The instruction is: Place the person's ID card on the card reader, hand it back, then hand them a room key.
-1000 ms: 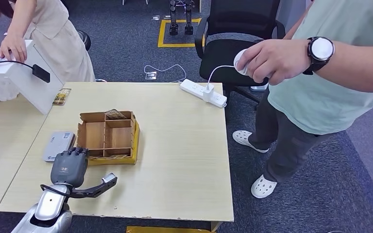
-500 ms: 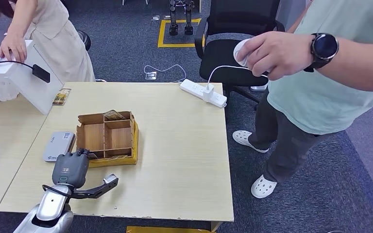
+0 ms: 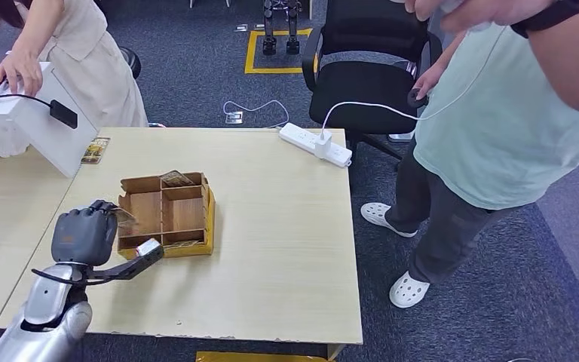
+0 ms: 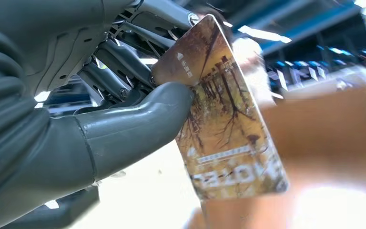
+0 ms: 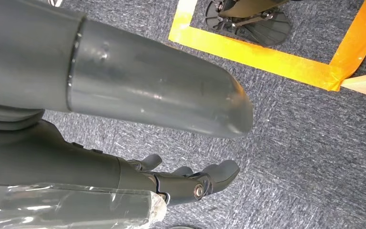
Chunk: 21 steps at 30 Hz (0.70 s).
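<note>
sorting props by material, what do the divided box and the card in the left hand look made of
Divided box: brown corrugated cardboard by its look, matte, with thin raw-edged partitions and a yellow outer side.
Card pinched by the left hand: probably plastic, glossy, printed with an autumn tree scene, rounded corners; laminated card stock cannot be ruled out.

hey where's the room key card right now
The card is pinched in the robot's left hand, seen close up in the left wrist view. In the head view that hand is over the table's left side, at the left edge of the cardboard box.
</note>
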Each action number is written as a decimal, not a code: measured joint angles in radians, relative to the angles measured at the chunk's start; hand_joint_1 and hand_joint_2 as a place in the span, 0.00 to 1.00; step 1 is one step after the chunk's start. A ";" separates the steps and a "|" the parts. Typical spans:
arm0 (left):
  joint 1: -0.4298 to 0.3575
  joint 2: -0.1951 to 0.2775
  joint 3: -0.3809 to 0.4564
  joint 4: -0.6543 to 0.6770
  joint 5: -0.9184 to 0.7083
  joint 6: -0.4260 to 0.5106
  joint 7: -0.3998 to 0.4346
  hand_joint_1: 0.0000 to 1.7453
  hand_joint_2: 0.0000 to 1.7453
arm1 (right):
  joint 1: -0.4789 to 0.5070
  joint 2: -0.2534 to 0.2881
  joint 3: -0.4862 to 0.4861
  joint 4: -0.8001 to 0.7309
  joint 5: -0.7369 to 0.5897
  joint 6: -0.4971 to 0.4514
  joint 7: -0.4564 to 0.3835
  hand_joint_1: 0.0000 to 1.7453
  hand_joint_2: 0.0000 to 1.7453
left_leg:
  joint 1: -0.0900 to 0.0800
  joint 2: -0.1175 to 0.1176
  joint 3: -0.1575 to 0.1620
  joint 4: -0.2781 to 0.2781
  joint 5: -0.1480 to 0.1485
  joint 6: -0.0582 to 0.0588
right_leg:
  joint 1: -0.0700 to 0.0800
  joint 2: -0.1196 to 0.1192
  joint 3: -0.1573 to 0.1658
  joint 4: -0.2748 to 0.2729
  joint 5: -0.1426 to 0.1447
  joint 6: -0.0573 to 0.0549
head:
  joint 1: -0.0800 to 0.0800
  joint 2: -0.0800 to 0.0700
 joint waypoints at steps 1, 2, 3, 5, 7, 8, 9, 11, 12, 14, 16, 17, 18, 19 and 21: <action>-0.009 0.010 0.010 -0.010 0.006 0.000 -0.005 1.00 1.00 | 0.000 0.000 -0.001 0.000 -0.001 0.000 0.000 0.00 0.00 | 0.000 0.000 0.000 0.000 0.000 0.000 | 0.000 0.000 0.000 0.000 0.000 0.000 | 0.000 0.000; -0.016 0.019 0.019 -0.020 0.011 -0.001 -0.008 1.00 1.00 | 0.001 0.000 -0.002 0.000 -0.002 0.000 -0.001 0.00 0.00 | 0.000 0.000 0.000 0.000 0.000 0.000 | 0.000 0.000 0.000 0.000 0.000 0.000 | 0.000 0.000; -0.023 0.028 0.027 -0.028 0.015 -0.002 -0.011 1.00 1.00 | 0.001 0.000 -0.002 0.000 -0.002 0.000 -0.001 0.00 0.00 | 0.000 0.000 0.000 0.000 0.000 0.000 | 0.000 0.000 0.000 0.000 0.000 0.000 | 0.000 0.000; -0.035 0.041 0.038 -0.042 0.022 -0.004 -0.017 1.00 1.00 | 0.001 0.000 -0.002 0.000 -0.002 0.001 -0.001 0.00 0.00 | 0.000 0.000 0.000 0.000 0.000 0.000 | 0.000 0.000 0.000 0.000 0.000 0.000 | 0.000 0.000; -0.047 0.048 0.043 -0.049 0.026 0.001 -0.023 0.99 1.00 | 0.001 0.001 -0.002 0.000 0.000 0.002 0.000 0.00 0.00 | 0.000 0.000 0.000 0.000 0.000 0.000 | 0.000 0.000 0.000 0.000 0.000 0.000 | 0.000 0.000; -0.054 0.050 0.045 -0.051 0.023 0.012 -0.023 0.98 1.00 | 0.001 0.002 -0.002 0.000 0.002 0.002 0.000 0.00 0.00 | 0.000 0.000 0.000 0.000 0.000 0.000 | 0.000 0.000 0.000 0.000 0.000 0.000 | 0.000 0.000; -0.062 0.050 0.048 -0.051 0.013 0.035 -0.018 0.98 1.00 | 0.001 0.003 -0.002 0.000 0.005 0.002 0.000 0.00 0.00 | 0.000 0.000 0.000 0.000 0.000 0.000 | 0.000 0.000 0.000 0.000 0.000 0.000 | 0.000 0.000; -0.083 0.046 0.056 -0.048 -0.028 0.112 0.004 0.99 1.00 | 0.000 0.005 -0.002 0.000 0.013 0.002 0.001 0.00 0.00 | 0.000 0.000 0.000 0.000 0.000 0.000 | 0.000 0.000 0.000 0.000 0.000 0.000 | 0.000 0.000; -0.099 0.042 0.063 -0.039 -0.050 0.157 0.017 0.99 1.00 | -0.001 0.006 -0.002 0.000 0.018 0.002 0.002 0.00 0.00 | 0.000 0.000 0.000 0.000 0.000 0.000 | 0.000 0.000 0.000 0.000 0.000 0.000 | 0.000 0.000; -0.137 0.033 0.080 -0.007 -0.076 0.229 0.031 1.00 1.00 | -0.003 0.008 -0.002 -0.001 0.026 0.001 0.006 0.00 0.00 | 0.000 -0.001 0.000 0.000 0.001 0.000 | 0.000 -0.001 0.000 0.000 0.000 0.000 | 0.000 0.000; -0.179 0.023 0.095 0.040 -0.073 0.277 0.028 1.00 1.00 | -0.007 0.010 -0.002 -0.002 0.034 0.001 0.010 0.00 0.00 | 0.000 -0.001 0.000 0.000 0.001 0.000 | 0.000 -0.001 0.000 0.000 0.001 -0.001 | 0.000 0.000; -0.202 0.017 0.101 0.069 -0.065 0.296 0.021 1.00 1.00 | -0.009 0.011 -0.002 -0.002 0.037 0.001 0.011 0.00 0.00 | 0.000 -0.001 0.000 0.000 0.002 0.000 | 0.000 -0.001 0.000 0.000 0.001 -0.001 | 0.000 0.000; -0.229 0.012 0.108 0.102 -0.057 0.311 0.014 1.00 1.00 | -0.011 0.011 -0.002 -0.003 0.038 0.001 0.012 0.00 0.00 | 0.000 -0.002 0.000 0.000 0.002 0.000 | 0.000 -0.002 0.000 0.000 0.001 -0.001 | 0.001 0.000; -0.257 0.008 0.113 0.134 -0.052 0.322 0.009 1.00 1.00 | -0.014 0.011 -0.002 -0.004 0.041 0.001 0.012 0.00 0.00 | 0.000 -0.002 0.000 0.000 0.003 0.000 | 0.000 -0.002 0.000 0.000 0.001 -0.001 | 0.001 0.000; -0.315 0.001 0.123 0.195 -0.050 0.332 0.001 1.00 1.00 | -0.019 0.011 -0.002 -0.006 0.047 0.001 0.012 0.00 0.00 | 0.001 -0.003 0.000 0.000 0.003 -0.001 | 0.001 -0.002 0.000 0.000 0.001 -0.002 | 0.001 0.000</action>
